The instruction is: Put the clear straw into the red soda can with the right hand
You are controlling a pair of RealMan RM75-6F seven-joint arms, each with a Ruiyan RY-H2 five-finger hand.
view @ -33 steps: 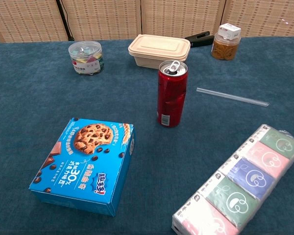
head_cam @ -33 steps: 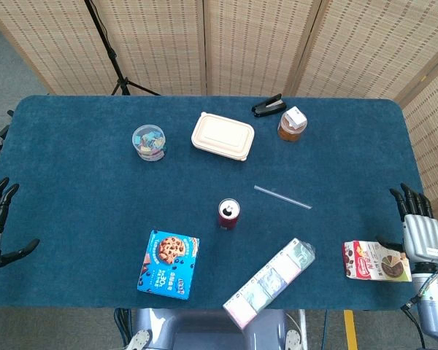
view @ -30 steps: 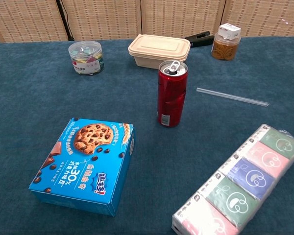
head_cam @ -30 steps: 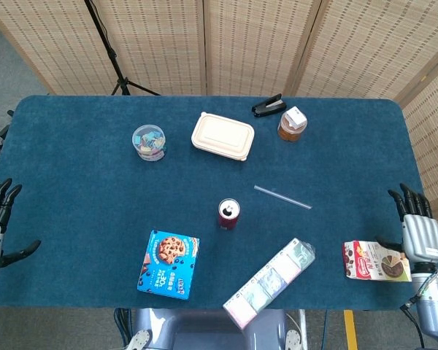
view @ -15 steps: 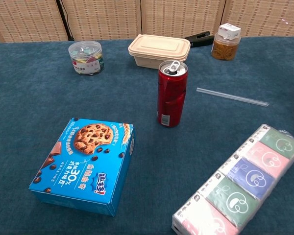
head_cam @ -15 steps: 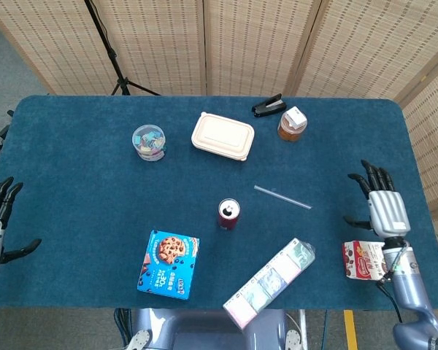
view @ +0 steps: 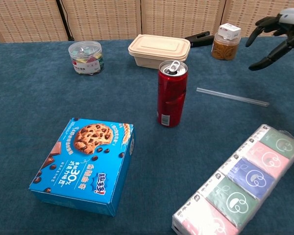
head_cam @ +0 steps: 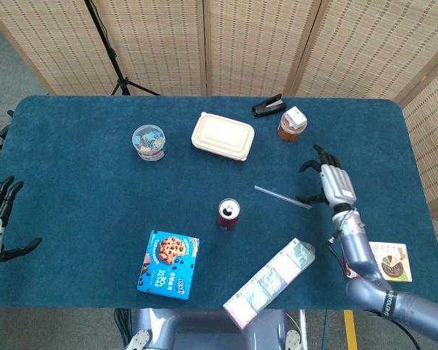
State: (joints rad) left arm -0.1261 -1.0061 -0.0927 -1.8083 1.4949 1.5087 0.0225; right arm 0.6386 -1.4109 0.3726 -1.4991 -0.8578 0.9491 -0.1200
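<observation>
Blue felt table (head_cam: 73,160) holds my things. Thin clear plastic straw (head_cam: 282,197) lies flat at three o'clock from tall red soda can (head_cam: 228,214). My right hand (head_cam: 333,182) hovers near its far end, fingers spread, holding nothing. I am reaching; next I must pinch it.

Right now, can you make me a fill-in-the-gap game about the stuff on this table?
1. The clear straw lies flat on the ____ table.
2. The soda can is colored ____.
3. The right robot hand holds ____.
4. The blue box shows a picture of a ____.

Missing words: blue; red; nothing; cookie
</observation>
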